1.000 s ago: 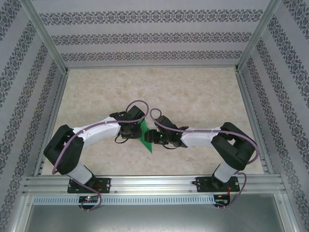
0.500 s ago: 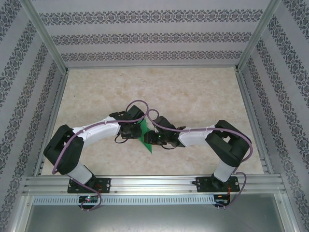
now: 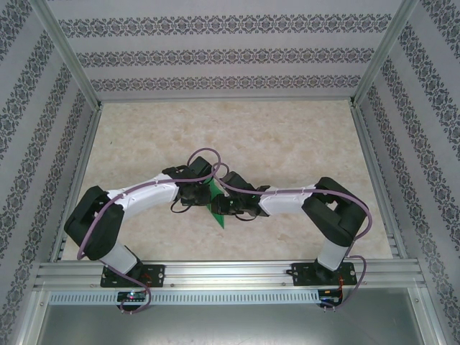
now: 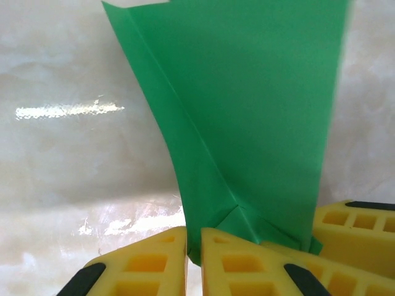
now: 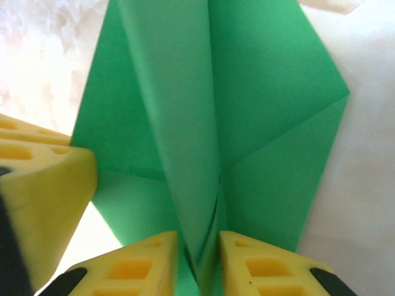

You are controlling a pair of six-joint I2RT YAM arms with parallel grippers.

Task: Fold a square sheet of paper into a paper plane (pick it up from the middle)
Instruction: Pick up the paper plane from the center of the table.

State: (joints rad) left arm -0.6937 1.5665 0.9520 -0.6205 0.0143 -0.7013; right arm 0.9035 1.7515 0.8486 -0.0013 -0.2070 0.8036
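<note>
The bright green paper plane (image 3: 218, 214), folded into a narrow pointed shape with a centre crease, is held up by my left gripper over the middle of the table. My left gripper (image 3: 205, 196) is shut on one lower edge of the plane (image 4: 247, 111), its yellow fingers (image 4: 154, 259) pinching the fold. My right gripper (image 3: 225, 205) is closing on the centre crease of the plane (image 5: 185, 105), which rises between its fingertips (image 5: 259, 259). The two grippers sit nearly touching. The left gripper's yellow finger (image 5: 43, 197) shows at the left of the right wrist view.
The marble-patterned table (image 3: 287, 136) lies open behind and around the arms. Patterned walls and a metal frame (image 3: 72, 194) enclose it. An aluminium rail (image 3: 230, 273) runs along the near edge by the arm bases.
The right arm has pushed leftward, its elbow and gripper closing in on the left gripper. The left arm has stayed still, and the paper remains gripped by the left gripper while the right one closes on it.
</note>
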